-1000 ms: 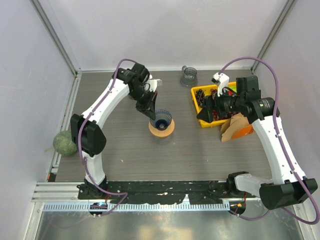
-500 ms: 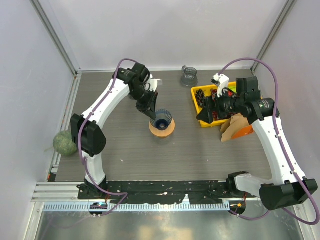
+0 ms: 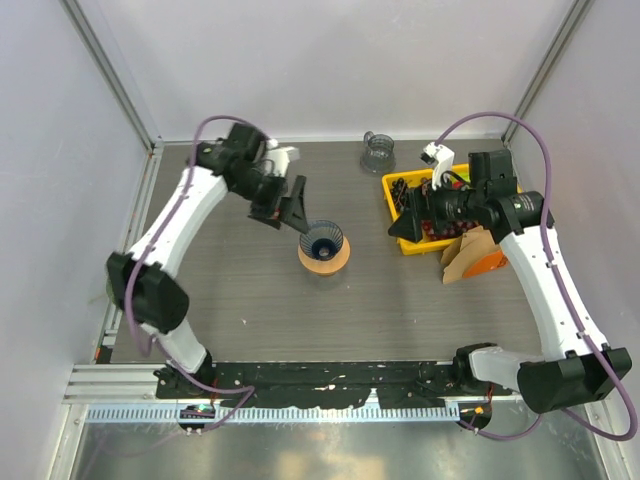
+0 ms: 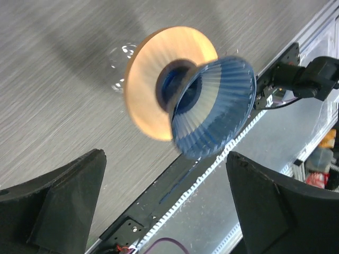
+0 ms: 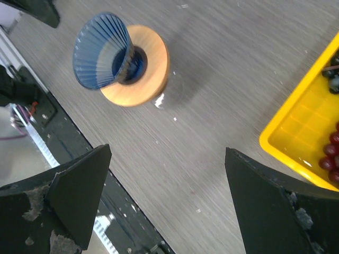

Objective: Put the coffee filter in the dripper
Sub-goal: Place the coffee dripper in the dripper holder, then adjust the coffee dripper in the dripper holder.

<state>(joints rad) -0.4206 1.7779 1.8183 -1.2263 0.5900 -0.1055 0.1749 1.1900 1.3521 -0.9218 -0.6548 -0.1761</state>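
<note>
**Both tools open, filter on the right of the worktop**

Nearest to me on the grey worktop [image 3: 250,300], over on the right, I see the brown paper coffee filter [image 3: 462,256]. It leans against an orange holder [image 3: 492,262], well apart from the dripper [image 3: 322,240].

The dripper stands upright near the middle of the worktop. It is a blue ribbed cone on a round wooden base [image 3: 322,264]. Looking down from the top view, I see only blue ribs inside the cone.

Just beyond the dripper, at its far-left rim, my left tool [image 3: 287,216] hangs with its fingers [image 4: 63,201] spread wide apart and nothing between them. In its wrist view the cone sits ahead of the gap, clear of both fingers.

My right tool [image 3: 403,226] hovers to the right of the dripper, beside the left edge of a yellow tray [image 5: 296,135]. Its fingers are also spread wide and hold nothing. The tray carries small dark red round pieces [image 5: 333,140].

Farthest back, near the rear wall, stands a small clear glass cup [image 3: 378,153].
</note>
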